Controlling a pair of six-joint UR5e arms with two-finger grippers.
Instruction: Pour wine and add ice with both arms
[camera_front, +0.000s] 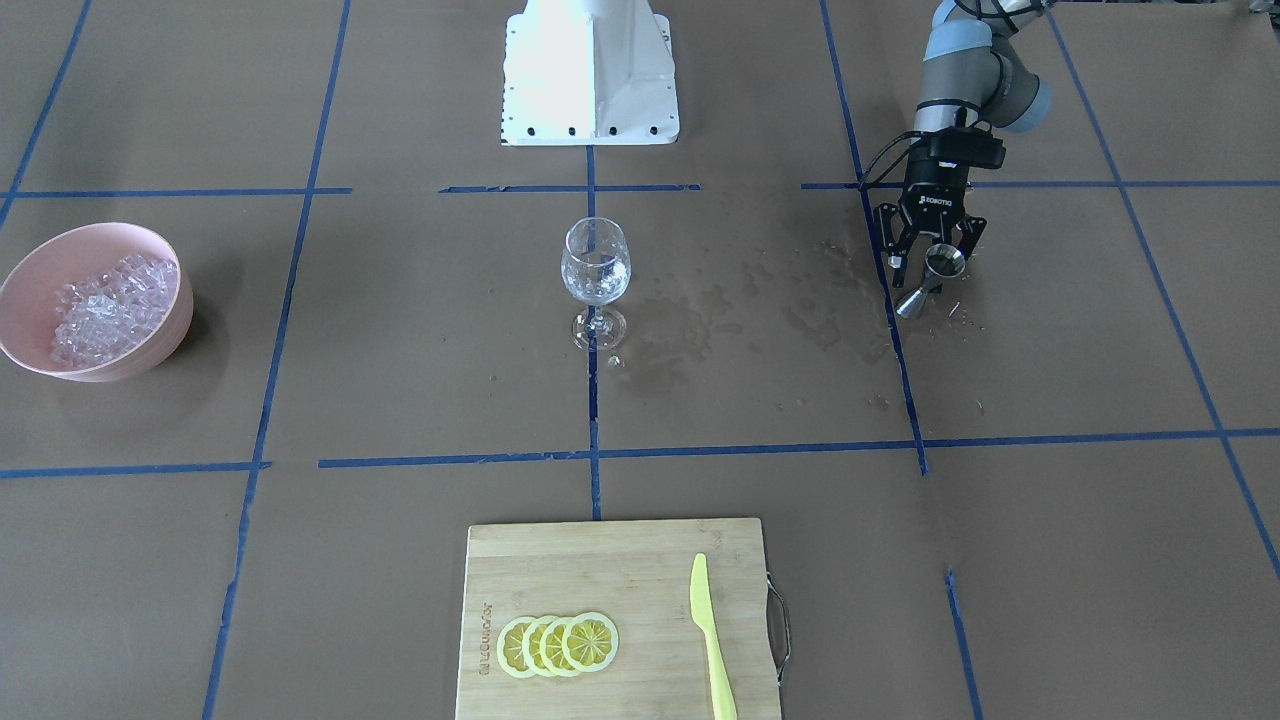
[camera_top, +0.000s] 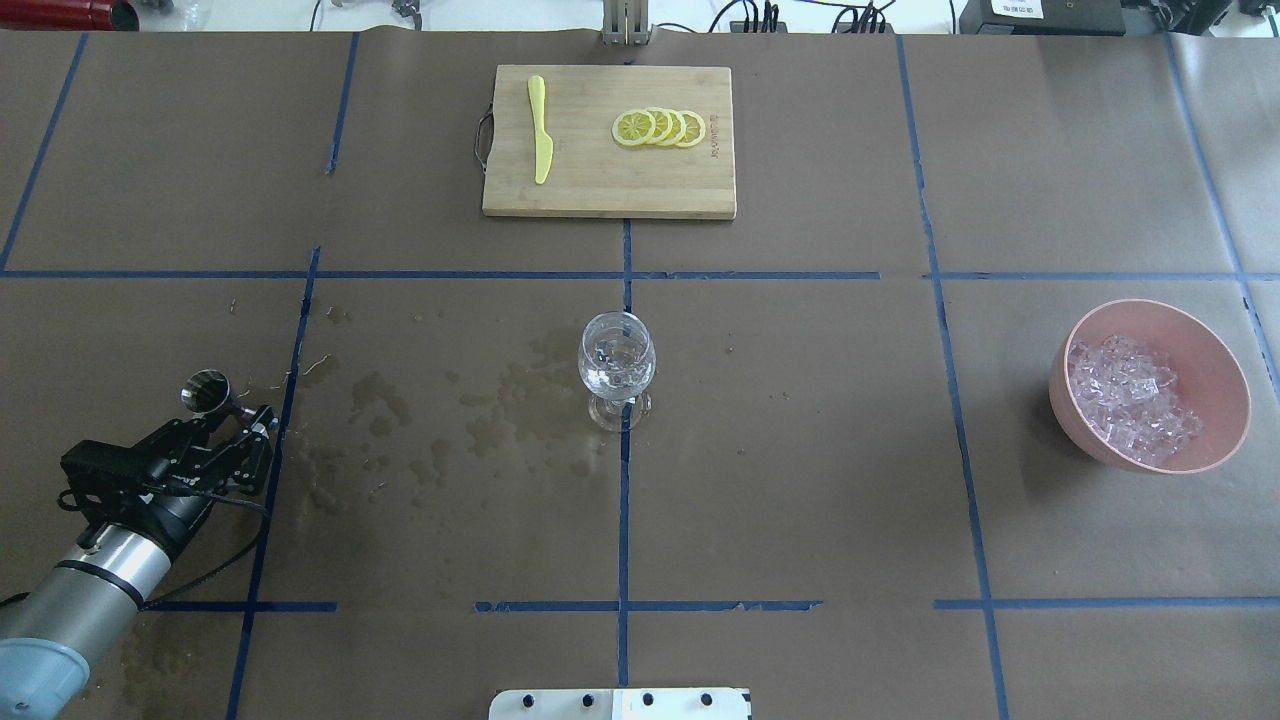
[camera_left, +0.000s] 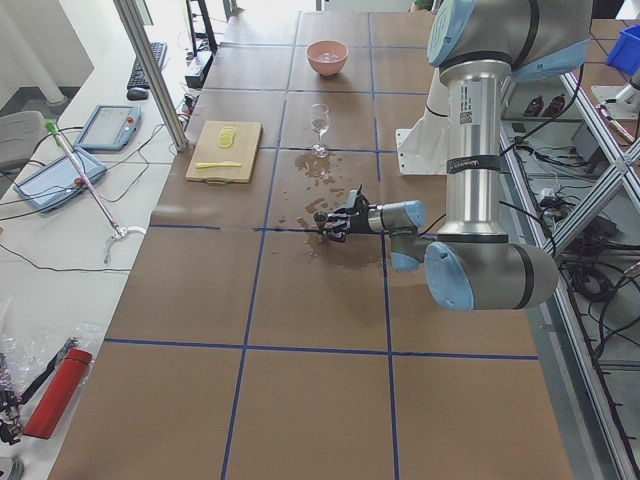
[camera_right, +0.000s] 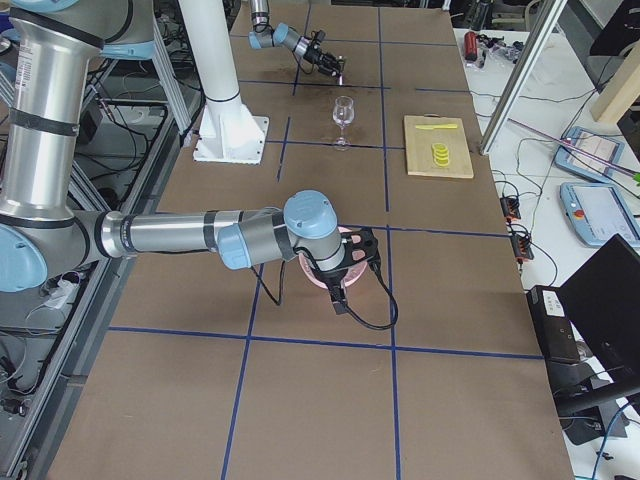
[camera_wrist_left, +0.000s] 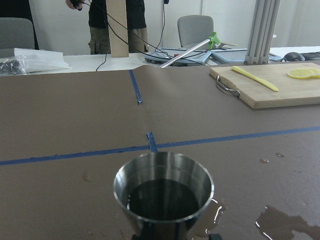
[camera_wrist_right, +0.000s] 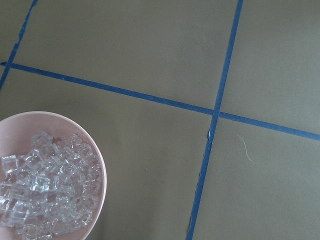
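Note:
My left gripper (camera_front: 932, 262) is part open around a steel jigger (camera_front: 930, 280), which stands on the table at its left side; it also shows in the overhead view (camera_top: 235, 415). No wine shows inside the jigger's cup (camera_wrist_left: 163, 192). A clear stemmed wine glass (camera_front: 596, 265) stands upright at the table's middle (camera_top: 618, 362), well apart from the jigger. The ice (camera_front: 105, 305) is heaped in a pink bowl (camera_top: 1150, 305), with its cubes in the right wrist view (camera_wrist_right: 45, 190). My right gripper (camera_right: 345, 262) hangs over that bowl; it is open.
A wooden cutting board (camera_top: 580, 195) carries lemon slices (camera_top: 660, 127) and a yellow knife (camera_top: 540, 130) at the far side. Wet spill marks (camera_top: 420, 440) spread between jigger and glass. The white pedestal (camera_front: 590, 70) stands at the robot's side.

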